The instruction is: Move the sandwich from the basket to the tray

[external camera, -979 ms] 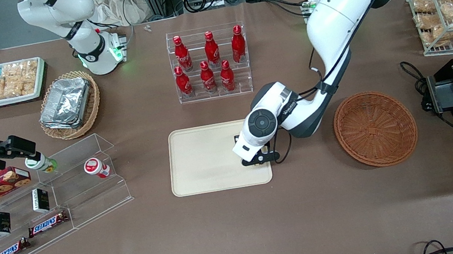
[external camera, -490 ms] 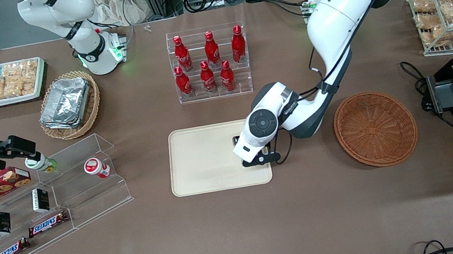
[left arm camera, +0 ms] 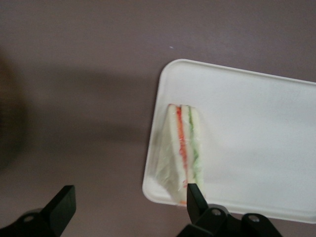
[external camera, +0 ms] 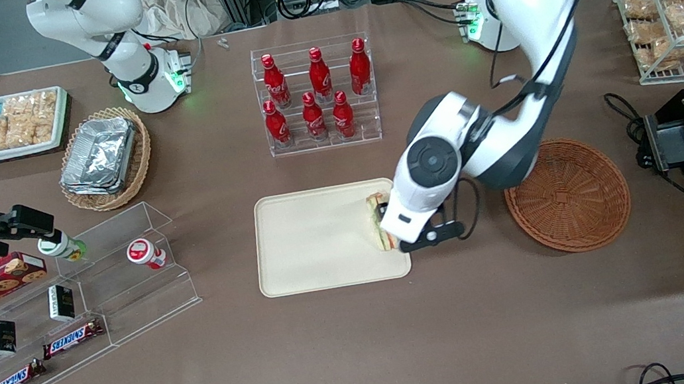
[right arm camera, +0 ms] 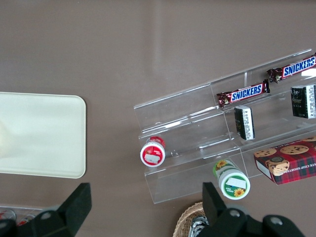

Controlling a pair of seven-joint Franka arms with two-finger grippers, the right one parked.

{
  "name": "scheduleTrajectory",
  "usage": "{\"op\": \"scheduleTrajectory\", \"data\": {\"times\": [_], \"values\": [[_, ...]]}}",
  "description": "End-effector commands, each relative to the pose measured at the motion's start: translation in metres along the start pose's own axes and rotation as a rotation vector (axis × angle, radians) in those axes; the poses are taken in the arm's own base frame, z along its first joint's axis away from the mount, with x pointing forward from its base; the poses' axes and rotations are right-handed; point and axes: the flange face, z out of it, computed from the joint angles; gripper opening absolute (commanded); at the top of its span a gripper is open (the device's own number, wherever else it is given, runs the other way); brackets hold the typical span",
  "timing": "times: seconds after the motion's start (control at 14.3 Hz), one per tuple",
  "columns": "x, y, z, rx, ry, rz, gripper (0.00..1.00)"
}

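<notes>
On the brown table (external camera: 338, 353), the sandwich (left arm camera: 181, 148) is sitting on the tray (external camera: 309, 243) near the edge closest to the empty basket (external camera: 566, 194), and the gripper (left arm camera: 126, 197) is hanging above it with fingers (left arm camera: 193, 195) spread wide, so the drop looks done and the arm only needs to lift away.

Table (external camera: 351, 351): brown covering, carrying everything.
Tray (external camera: 315, 239): lying at centre.
Basket (external camera: 566, 194): sitting at the tray's 3 o'clock, well apart.
Bottle rack (external camera: 316, 95): standing at the tray's 12 o'clock.
Gripper (left arm camera: 126, 205): hanging over the tray's basket-side edge, fingers spread.
</notes>
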Motion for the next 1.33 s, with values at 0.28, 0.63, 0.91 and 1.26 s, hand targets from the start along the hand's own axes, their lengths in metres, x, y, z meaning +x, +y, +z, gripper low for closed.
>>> {"op": "scheduleTrajectory", "data": {"times": [0.28,0.63,0.91,1.26], "values": [[0.006,-0.092,-0.107,0.03,0.05,-0.089,0.99],[0.016,-0.167,-0.146,0.032,0.026,-0.09,0.99],[0.02,-0.195,-0.155,0.009,0.016,-0.09,0.99],[0.04,-0.253,-0.157,-0.004,0.008,-0.087,0.99]]}}
